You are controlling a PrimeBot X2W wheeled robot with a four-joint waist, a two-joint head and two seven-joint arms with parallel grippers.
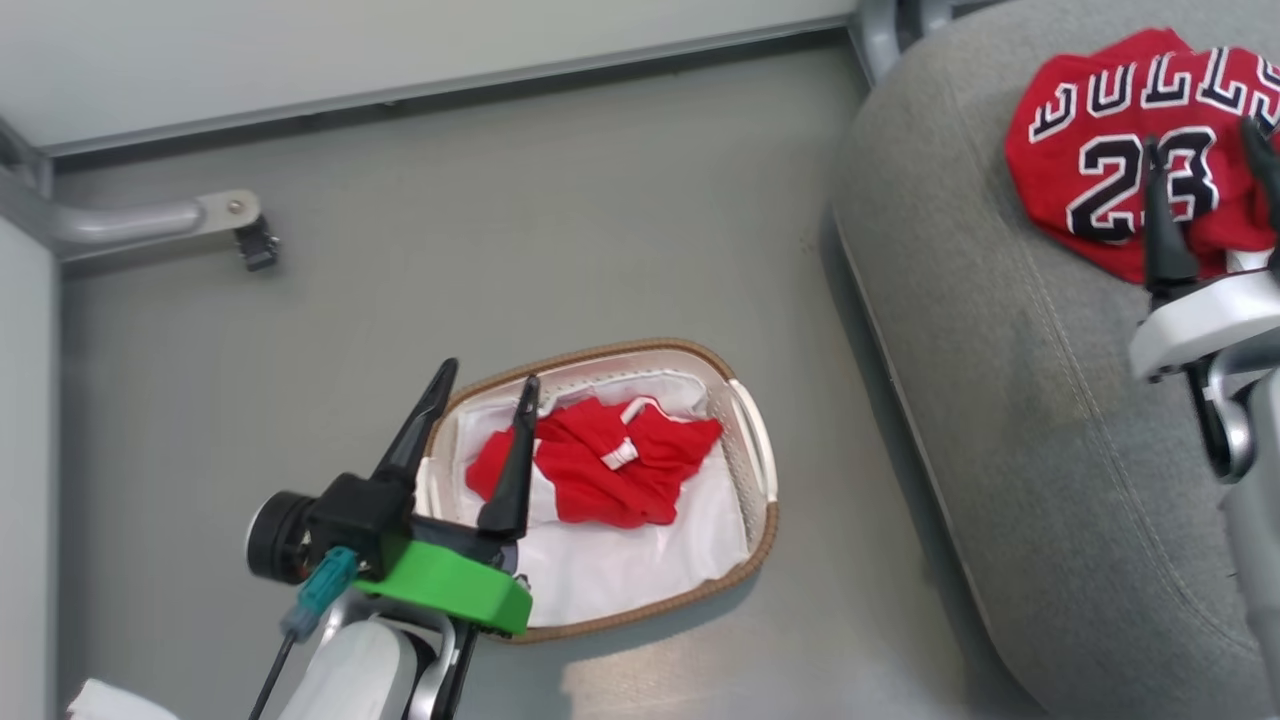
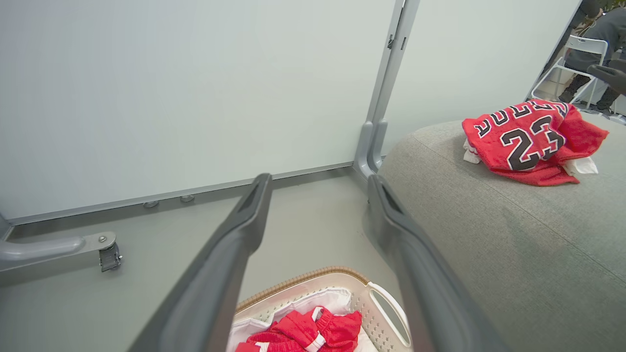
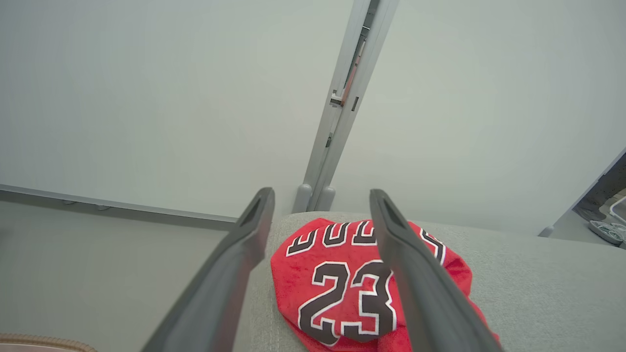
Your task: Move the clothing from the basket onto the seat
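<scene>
Jersey (image 1: pixel 1100 120) on seat (image 1: pixel 1000 420), red garment (image 1: pixel 600 470) in basket (image 1: pixel 765 530).
Left gripper (image 1: pixel 490 372) and right gripper (image 1: pixel 1200 135) both gape wide, empty.

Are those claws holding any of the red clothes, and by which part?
Nothing is held. The left gripper stands open above the basket, the right gripper open over the jersey on the seat.

From my station I read a large black number 23, edged in white, on the front of the red jersey (image 1: pixel 1130 150), and arched above it a row of black capitals of which I make out only "ULLS", the start lost in folds.
</scene>
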